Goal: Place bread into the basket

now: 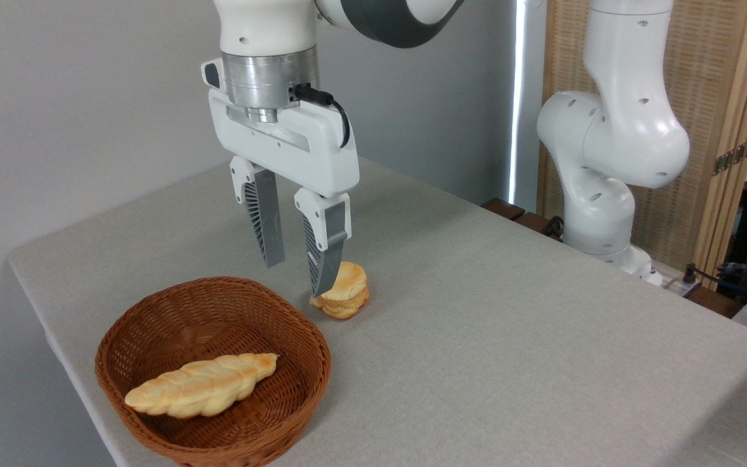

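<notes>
— So, has it got the bread (pixel 345 290) yet?

— No. The bun sits on the table (pixel 509 337), just past the far rim of the basket (pixel 153 324). The gripper (pixel 296 272) hangs over that spot with its fingers spread and nothing between them.

— Is one finger touching it?

— The right finger's tip overlaps the bun's left edge from where we stand, but I can't tell whether it touches or not. The other finger is clearly off to the left, over bare cloth.

— What does it need next?

— I'd say shift right so the bun lies between the fingers, drop, then squeeze. After that it's a short carry to the basket, where a long plaited loaf (pixel 201 384) already lies; there's room beside it.
</notes>
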`<action>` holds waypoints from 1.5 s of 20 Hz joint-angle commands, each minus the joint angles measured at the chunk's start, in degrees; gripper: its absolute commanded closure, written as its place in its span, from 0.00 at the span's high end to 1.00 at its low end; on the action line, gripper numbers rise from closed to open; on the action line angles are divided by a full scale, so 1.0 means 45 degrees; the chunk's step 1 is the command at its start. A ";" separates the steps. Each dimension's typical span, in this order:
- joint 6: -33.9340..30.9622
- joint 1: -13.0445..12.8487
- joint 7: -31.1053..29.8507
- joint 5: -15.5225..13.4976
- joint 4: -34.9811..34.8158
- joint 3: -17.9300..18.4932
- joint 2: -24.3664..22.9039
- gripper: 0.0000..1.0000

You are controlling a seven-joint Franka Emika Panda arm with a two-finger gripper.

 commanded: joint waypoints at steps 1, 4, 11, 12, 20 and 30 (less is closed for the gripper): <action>-0.0552 -0.0034 0.0226 -0.0205 0.0136 0.0108 -0.0028 1.00; -0.1040 -0.0015 0.0617 -0.0205 0.0136 0.0108 0.0069 1.00; -0.1257 -0.0093 0.1337 -0.0166 -0.0741 0.0050 -0.0086 1.00; -0.1256 -0.0112 0.1688 -0.0166 -0.0937 0.0030 -0.0164 1.00; -0.1159 -0.0795 0.4933 -0.0048 -0.2479 -0.0048 -0.0360 1.00; 0.0560 -0.2046 0.4934 -0.0165 -0.4064 -0.0067 -0.0731 1.00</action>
